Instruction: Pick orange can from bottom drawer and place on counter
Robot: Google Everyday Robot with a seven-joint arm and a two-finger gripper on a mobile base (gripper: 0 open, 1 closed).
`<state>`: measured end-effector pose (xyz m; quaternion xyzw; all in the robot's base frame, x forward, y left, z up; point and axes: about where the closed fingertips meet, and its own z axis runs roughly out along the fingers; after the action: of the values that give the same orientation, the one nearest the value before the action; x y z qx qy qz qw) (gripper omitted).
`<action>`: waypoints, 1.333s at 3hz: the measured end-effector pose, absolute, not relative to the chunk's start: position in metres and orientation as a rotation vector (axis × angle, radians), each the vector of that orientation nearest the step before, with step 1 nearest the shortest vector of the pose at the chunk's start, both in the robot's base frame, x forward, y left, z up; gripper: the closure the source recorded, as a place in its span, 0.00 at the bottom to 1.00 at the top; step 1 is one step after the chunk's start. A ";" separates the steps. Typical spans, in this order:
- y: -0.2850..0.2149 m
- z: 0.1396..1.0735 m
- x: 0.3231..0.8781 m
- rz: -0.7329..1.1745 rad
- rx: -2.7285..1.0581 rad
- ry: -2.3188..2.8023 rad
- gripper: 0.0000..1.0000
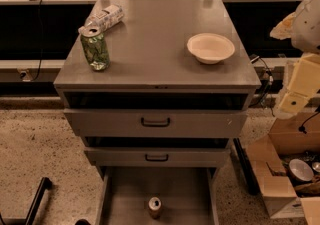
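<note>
At the foot of the cabinet, the bottom drawer (127, 191) is seen pulled out, and the orange can (154, 207) is found standing on its grey floor, about midway between the side walls and apart from both; its long axis is upright, the silver top being turned upward. High at the right edge of the view, beside the cabinet and roughly level with the counter's front lip, the pincer (295, 96) is held clear of everything; it is wide open. The can is thus placed well below the pincer and off toward the left of the view, forward of the two shallower drawer fronts above it, so a descent in front of those fronts is judged to be called for, with the grasp taken across the can's sides; nothing has yet been lifted. On the counter (155, 64) a green can (95, 48) is stood near the left front, a white bottle (106, 17) is laid just behind it, and a white bowl (210, 48) is set to the right; bare metal between them is judged suitable for the placing.
</note>
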<state>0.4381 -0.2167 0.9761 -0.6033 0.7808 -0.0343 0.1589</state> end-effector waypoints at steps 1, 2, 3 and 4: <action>-0.217 0.976 0.438 -0.098 -1.725 2.232 0.00; -0.213 0.971 0.439 -0.067 -1.753 2.212 0.00; -0.193 0.925 0.435 0.105 -1.783 2.147 0.00; -0.160 0.873 0.413 0.187 -1.806 2.030 0.00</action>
<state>0.4130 -0.1605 0.8729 -0.6486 0.7292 0.0671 0.2076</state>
